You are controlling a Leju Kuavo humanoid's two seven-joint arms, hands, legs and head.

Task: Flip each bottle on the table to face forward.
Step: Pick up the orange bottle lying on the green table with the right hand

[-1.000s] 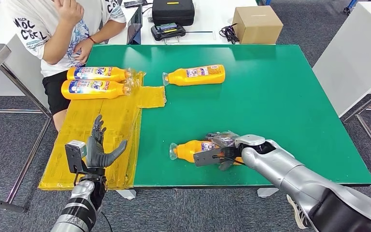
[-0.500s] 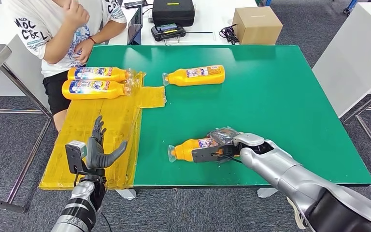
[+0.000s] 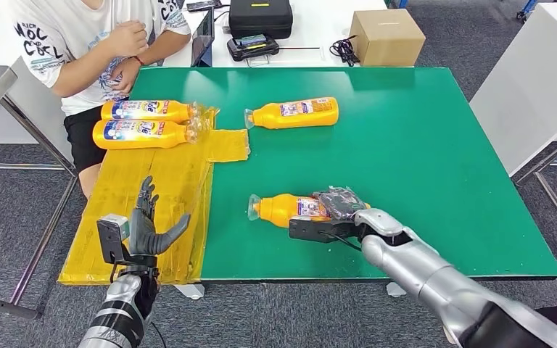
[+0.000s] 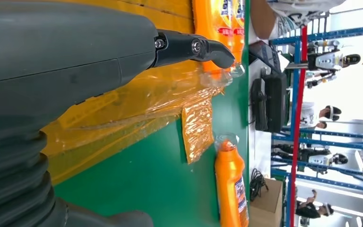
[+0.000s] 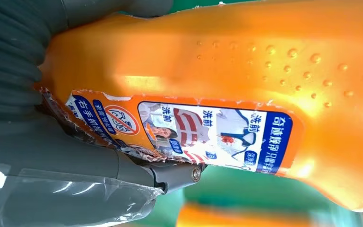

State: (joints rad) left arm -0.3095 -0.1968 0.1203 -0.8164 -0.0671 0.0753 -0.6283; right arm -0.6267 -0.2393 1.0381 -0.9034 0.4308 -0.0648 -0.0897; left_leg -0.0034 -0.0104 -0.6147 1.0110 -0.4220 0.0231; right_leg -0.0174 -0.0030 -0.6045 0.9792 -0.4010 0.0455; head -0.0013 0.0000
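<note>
Presently the right hand [image 3: 339, 208] grips the near bottle [image 3: 284, 209], lying on its side at six o'clock on the green table [image 3: 421, 145], cap toward nine; this looks like the turning step, and next likely calls for lifting it and tilting it cap-up, still held. The left hand [image 3: 149, 228] hovers with fingers spread, holding nothing. Contents cannot be told; every bottle is opaque orange.

A green table [image 3: 421, 145] carries four orange bottles [image 3: 294, 113] lying flat and, apparently, crinkled yellow sheeting [image 3: 152, 196].
</note>
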